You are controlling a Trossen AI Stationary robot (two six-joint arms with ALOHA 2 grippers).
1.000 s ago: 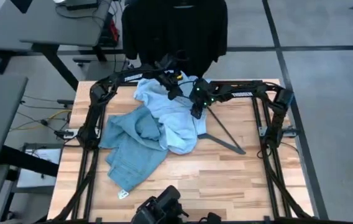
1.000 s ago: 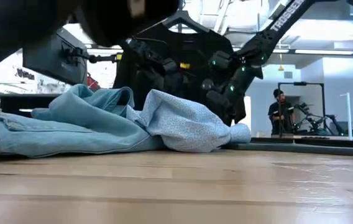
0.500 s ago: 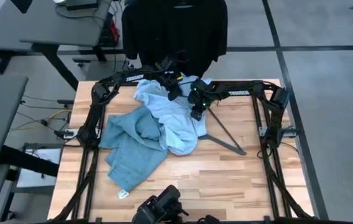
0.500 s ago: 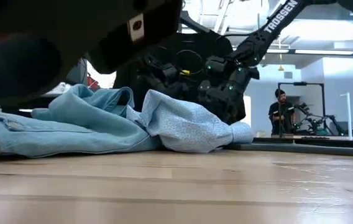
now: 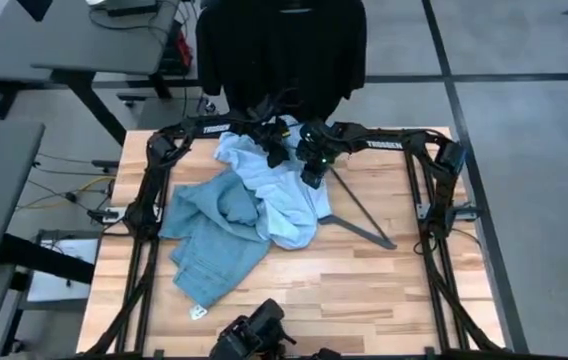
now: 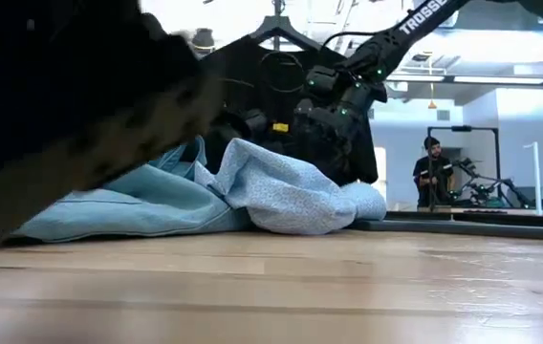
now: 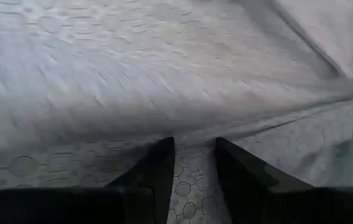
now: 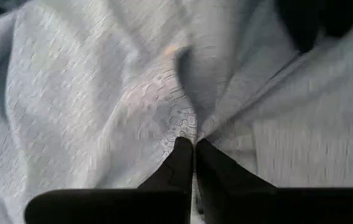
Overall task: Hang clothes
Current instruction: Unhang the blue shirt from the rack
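Covering the left half of the wooden tabletop [image 5: 384, 290], the light blue denim jeans [image 5: 214, 240] are the heavy, stiff piece; take them at the waistband. You have the pale blue-white patterned button shirt [image 5: 284, 190] beside them: light, limp, prone to slip. Your right gripper [image 8: 194, 155] pinches a fold shut; your left gripper [image 7: 192, 168], jaws narrowly parted, straddles cloth. Grab collar or shoulder seams.

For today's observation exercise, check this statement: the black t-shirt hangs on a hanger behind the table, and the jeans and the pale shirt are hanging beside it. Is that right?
Not quite. The black t-shirt does hang behind the table, but the jeans and the pale shirt lie heaped on the tabletop, as the high view shows.
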